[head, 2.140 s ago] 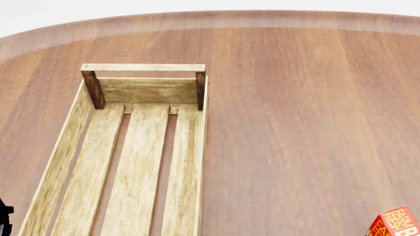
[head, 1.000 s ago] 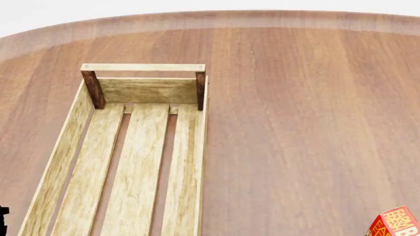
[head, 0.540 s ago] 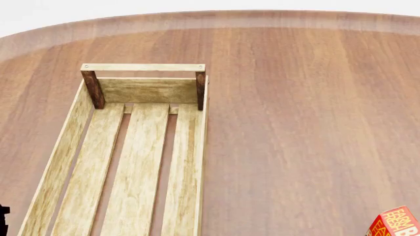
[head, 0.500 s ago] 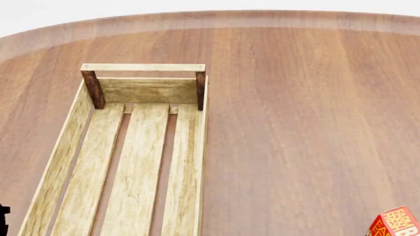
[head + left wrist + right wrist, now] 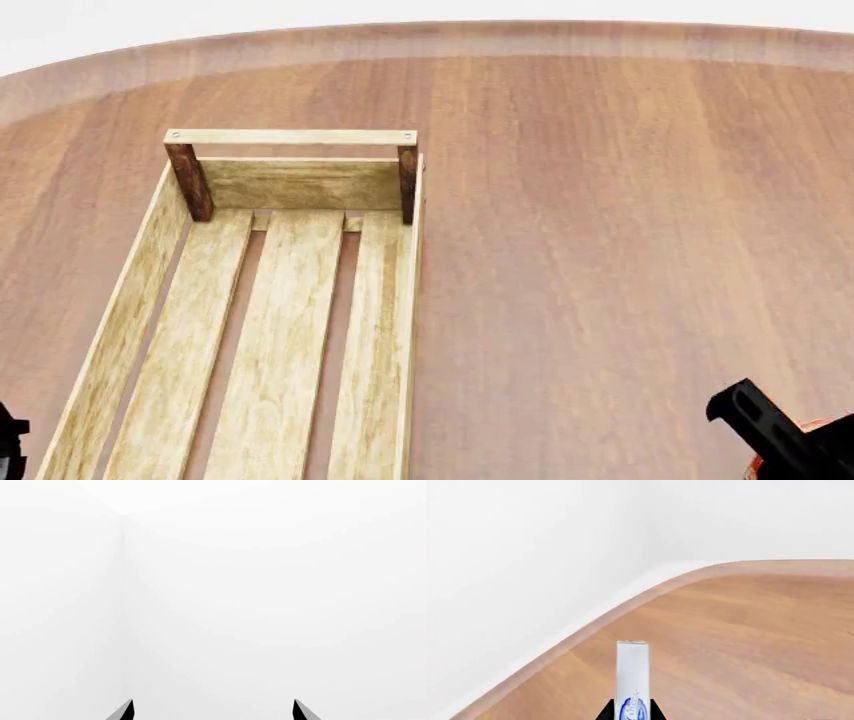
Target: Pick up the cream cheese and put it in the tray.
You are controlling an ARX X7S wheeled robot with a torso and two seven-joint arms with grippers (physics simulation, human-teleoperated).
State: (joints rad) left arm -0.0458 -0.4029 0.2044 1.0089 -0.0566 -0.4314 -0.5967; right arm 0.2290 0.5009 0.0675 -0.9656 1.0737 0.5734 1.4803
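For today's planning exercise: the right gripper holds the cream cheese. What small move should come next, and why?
Probably carry the right gripper, shut on the cream cheese, leftward toward the tray. In the head view that arm only shows at the near right edge, the tray lies well to its left, and nothing is seen in it.

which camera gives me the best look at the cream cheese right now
The right wrist view: the cream cheese stands edge-on between the right pincer fingertips, logo partly visible. The head view shows only that arm's dark tip, not the box. The left wrist view shows blank white.
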